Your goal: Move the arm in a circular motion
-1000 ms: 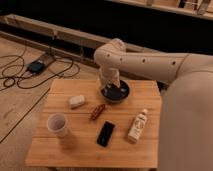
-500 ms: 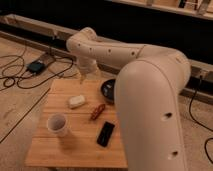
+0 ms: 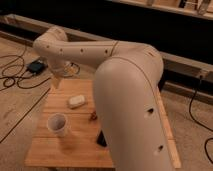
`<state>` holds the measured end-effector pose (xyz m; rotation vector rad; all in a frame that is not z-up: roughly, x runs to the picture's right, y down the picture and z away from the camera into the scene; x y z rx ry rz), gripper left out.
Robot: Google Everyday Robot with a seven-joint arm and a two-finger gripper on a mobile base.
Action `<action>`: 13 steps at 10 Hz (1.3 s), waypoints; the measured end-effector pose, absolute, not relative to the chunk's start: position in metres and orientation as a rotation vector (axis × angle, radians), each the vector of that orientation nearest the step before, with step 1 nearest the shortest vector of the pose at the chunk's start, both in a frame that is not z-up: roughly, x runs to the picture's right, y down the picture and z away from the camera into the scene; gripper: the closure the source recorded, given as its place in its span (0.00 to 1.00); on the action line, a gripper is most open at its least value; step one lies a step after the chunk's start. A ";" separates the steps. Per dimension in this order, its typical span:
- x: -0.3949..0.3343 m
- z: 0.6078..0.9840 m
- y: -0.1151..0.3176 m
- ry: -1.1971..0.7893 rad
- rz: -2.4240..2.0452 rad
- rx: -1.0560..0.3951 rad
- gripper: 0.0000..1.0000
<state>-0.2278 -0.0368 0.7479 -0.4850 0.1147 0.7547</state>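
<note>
Since half a second ago: the arm [image 3: 131,95] has swung leftward and nearer the camera. Its rounded far joint now stands at about 11 o'clock of the table [image 3: 55,152]. The thick near segment now covers most of the right half of the tabletop, including the dark bowl that still showed at the far side then. A full second ago the claw hung over that bowl and a white bottle lay at 4 o'clock. Both are hidden now.

Left to right:
- Floor, at 10 o'clock off the table: loops of dark cable [image 3: 14,76] and a small black box [image 3: 36,65].
- Claw [image 3: 58,82]: points down over the table's far-left corner, at 10 to 11 o'clock, clear of every object. Cannot tell how far open it is. Nothing seen in its hold.
- White cup [image 3: 57,125]: upright at 8 o'clock, mouth up. Cannot tell what is inside. No print can be read.
- Small white rounded object [image 3: 76,101]: lies flat at 1 o'clock from the cup, near it but apart. Its markings cannot be made out.
- Reddish-brown item [image 3: 93,116]: near table centre, only a sliver showing at the arm's edge.
- Dark flat item [image 3: 101,140]: at 6 o'clock from the sliver, mostly behind the arm.
- Arm: cream-white, with a row of dark screw holes along the upper span and three more down the near segment. It runs from the lower right foreground up and across to the joint at upper left.
</note>
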 end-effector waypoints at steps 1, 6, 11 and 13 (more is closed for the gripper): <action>-0.243 0.733 -0.025 0.089 0.712 -0.487 0.30; -0.241 0.668 0.062 0.086 0.670 -0.533 0.30; -0.148 0.630 0.141 0.214 0.877 -0.613 0.30; -0.093 0.624 0.163 0.280 1.000 -0.627 0.30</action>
